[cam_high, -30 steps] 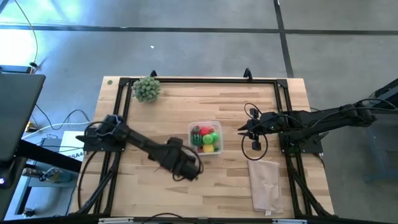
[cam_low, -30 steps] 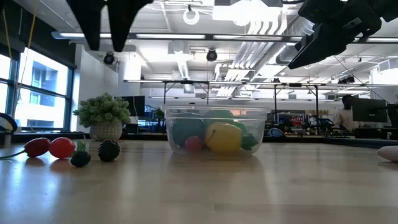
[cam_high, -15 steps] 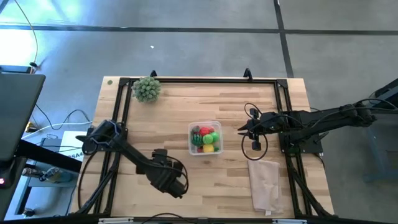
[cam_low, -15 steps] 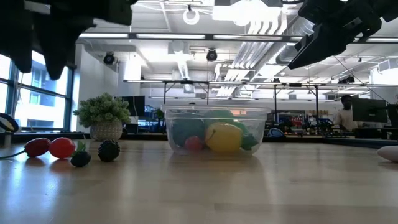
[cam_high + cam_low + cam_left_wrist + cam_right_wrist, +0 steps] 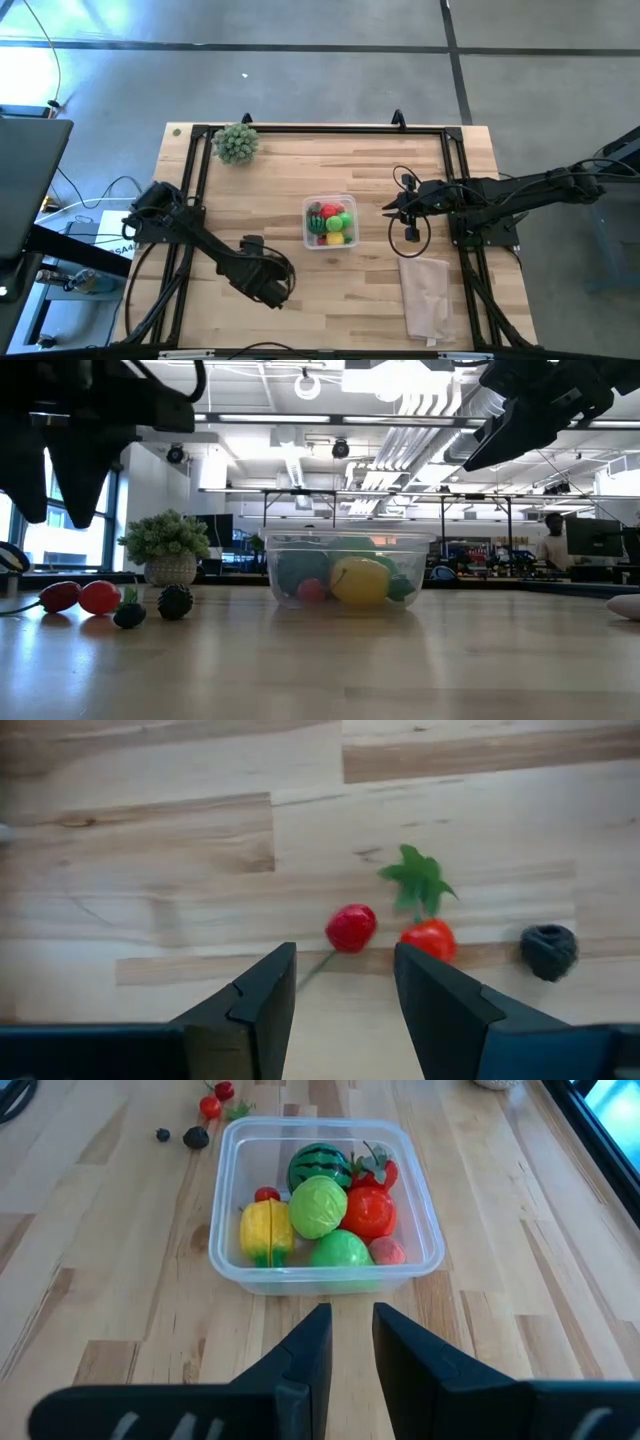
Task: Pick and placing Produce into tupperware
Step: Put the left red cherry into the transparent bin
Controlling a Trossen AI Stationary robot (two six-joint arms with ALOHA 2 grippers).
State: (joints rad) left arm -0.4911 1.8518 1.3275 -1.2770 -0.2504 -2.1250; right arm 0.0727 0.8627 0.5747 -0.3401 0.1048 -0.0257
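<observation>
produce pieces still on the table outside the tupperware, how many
4 visible: a cherry, a red radish, a dark berry and a tiny berry, all beyond the tupperware; more may hide.

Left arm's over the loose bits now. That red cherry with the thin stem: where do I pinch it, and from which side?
Pinch the cherry across its round red body, coming straight down with the left gripper, whose fingers are empty and apart. The thin stem trailing toward the gripper is probably too slight to grip. The small tomato with the green leaf sits close beside it, so set the jaws so that no finger comes down between the two.
</observation>
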